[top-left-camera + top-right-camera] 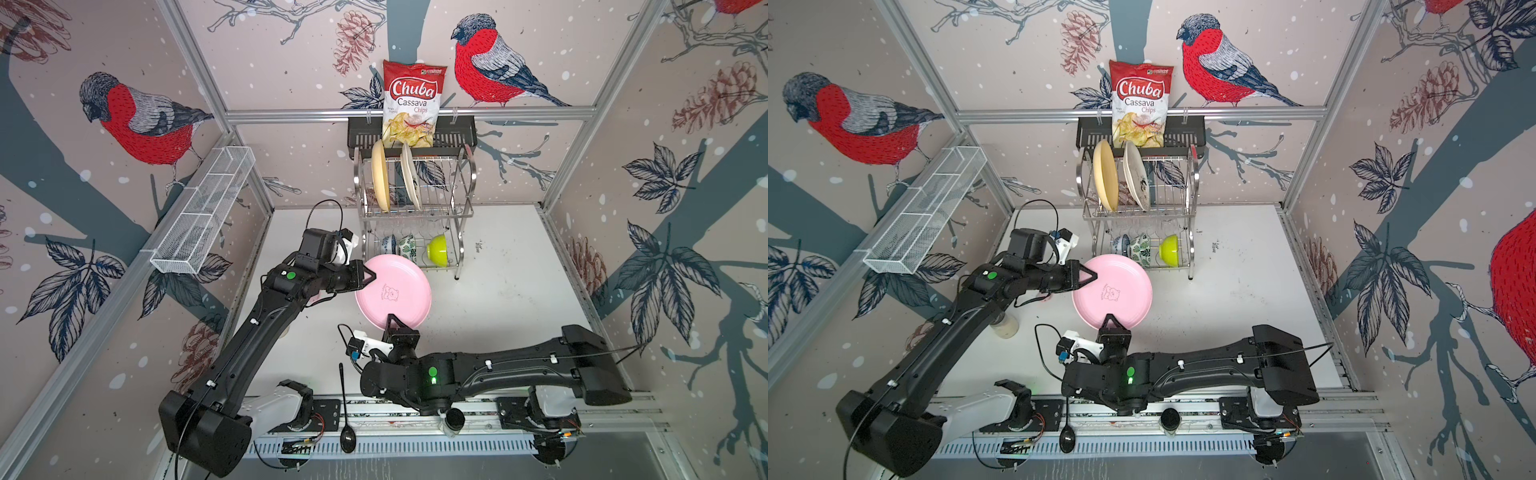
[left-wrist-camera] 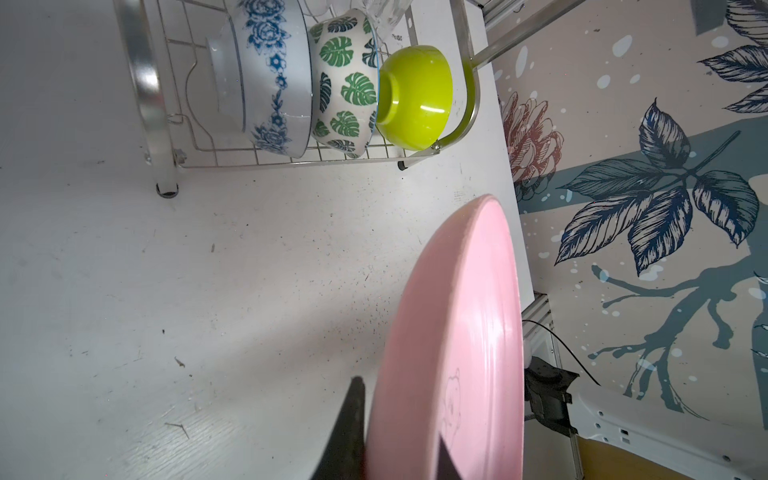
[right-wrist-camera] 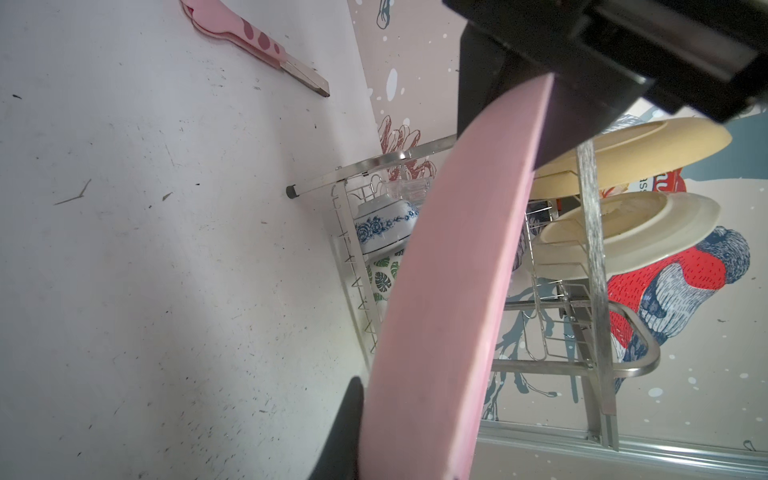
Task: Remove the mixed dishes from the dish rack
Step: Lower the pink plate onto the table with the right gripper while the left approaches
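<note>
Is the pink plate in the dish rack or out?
Out: left gripper and right gripper hold the pink plate in front of the dish rack.

This was a lab test cell dressed as a kitchen corner. Aluminium framing (image 1: 407,114) held wall panels (image 1: 124,120) printed with bullfinches. A left arm (image 1: 245,332) and right arm (image 1: 519,365) were bolted to a rail (image 1: 399,419) fronting a scuffed white counter (image 1: 498,270). A steel dish rack (image 1: 468,174) and a chips bag (image 1: 413,99) served as props.

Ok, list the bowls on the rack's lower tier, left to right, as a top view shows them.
In a top view: blue-white patterned bowl → green-leaf bowl → lime green bowl.
</note>
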